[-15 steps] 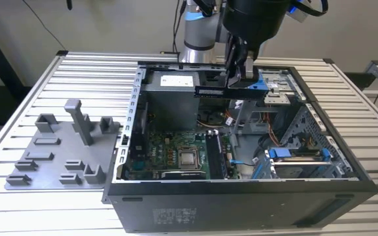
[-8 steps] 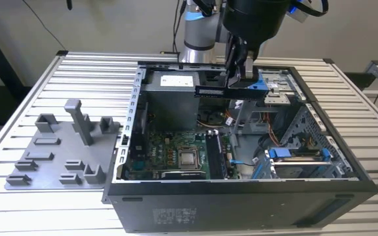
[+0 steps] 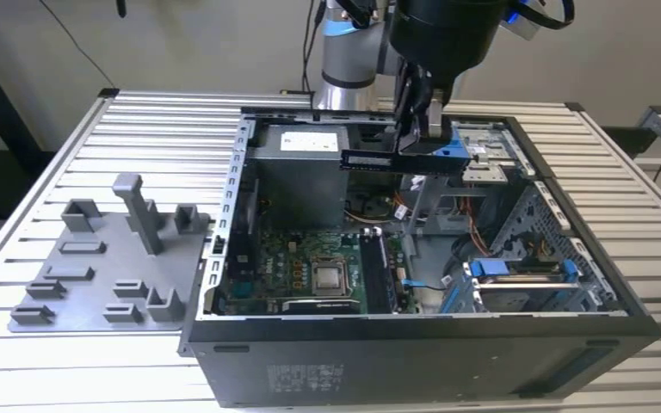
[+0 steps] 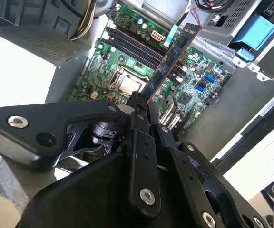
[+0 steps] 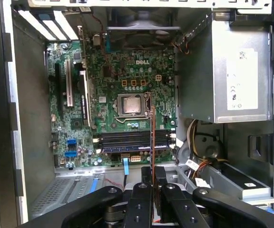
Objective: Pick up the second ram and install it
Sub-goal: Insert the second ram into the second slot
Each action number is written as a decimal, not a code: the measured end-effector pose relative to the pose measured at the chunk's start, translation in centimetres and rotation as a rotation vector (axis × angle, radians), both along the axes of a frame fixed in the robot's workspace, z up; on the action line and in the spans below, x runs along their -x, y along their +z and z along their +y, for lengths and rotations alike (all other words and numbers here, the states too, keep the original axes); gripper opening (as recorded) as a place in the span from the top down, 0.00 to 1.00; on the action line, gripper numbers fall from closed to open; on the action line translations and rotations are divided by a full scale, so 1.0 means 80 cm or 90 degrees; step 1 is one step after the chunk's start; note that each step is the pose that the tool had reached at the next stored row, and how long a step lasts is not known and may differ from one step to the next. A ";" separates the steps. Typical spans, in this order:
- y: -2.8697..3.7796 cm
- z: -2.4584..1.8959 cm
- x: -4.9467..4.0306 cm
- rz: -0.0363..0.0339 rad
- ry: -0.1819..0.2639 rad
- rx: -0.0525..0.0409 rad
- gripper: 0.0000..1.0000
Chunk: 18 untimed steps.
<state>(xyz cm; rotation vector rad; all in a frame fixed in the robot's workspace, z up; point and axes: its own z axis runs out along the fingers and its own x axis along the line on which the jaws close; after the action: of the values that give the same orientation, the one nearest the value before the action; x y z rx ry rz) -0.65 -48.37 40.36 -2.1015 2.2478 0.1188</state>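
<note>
The gripper [image 3: 423, 139] is hanging over the open computer case [image 3: 423, 361], and its jaws are pinching the second ram [image 3: 374, 161] by its two flat faces. The stick is reaching out sideways from between the jaws. Its long axis is lying level, and it seems to be running crosswise to the memory slots [image 5: 132, 140] far below the jaws. I am judging it light, stiff and thin but fragile, so gripping on the faces near the upper edge, away from the contacts, is looking safest.
</note>
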 end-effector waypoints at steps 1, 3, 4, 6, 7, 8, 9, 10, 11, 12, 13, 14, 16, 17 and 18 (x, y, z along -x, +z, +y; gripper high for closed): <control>0.0000 0.0000 0.000 0.0000 -0.001 0.0000 0.86; 0.0000 -0.0001 0.000 0.0000 -0.005 0.0002 0.86; -0.0003 0.0000 0.000 0.0000 -0.008 0.0000 0.86; -0.0005 0.0000 0.000 0.0000 -0.016 0.0000 0.86; -0.0007 0.0000 0.000 0.0000 -0.020 0.0000 0.86; -0.0008 0.0000 0.000 0.0000 -0.025 0.0000 0.86; -0.0009 0.0000 0.000 0.0000 -0.029 0.0000 0.86; -0.0011 0.0000 0.000 0.0000 -0.033 0.0000 0.86; -0.0012 0.0000 0.000 0.0000 -0.038 0.0000 0.86; -0.0013 0.0000 0.000 0.0000 -0.042 0.0000 0.86; -0.0014 0.0000 0.000 0.0000 -0.047 0.0000 0.86; -0.0015 0.0000 0.000 0.0000 -0.052 0.0001 0.86; -0.0017 0.0000 0.000 0.0000 -0.061 0.0001 0.86; -0.0018 0.0000 0.000 0.0000 -0.066 0.0001 0.86; -0.0019 0.0000 0.000 0.0000 -0.070 0.0001 0.86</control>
<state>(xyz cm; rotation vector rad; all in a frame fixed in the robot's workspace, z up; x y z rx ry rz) -0.65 -48.37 40.21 -1.9716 2.3576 0.1130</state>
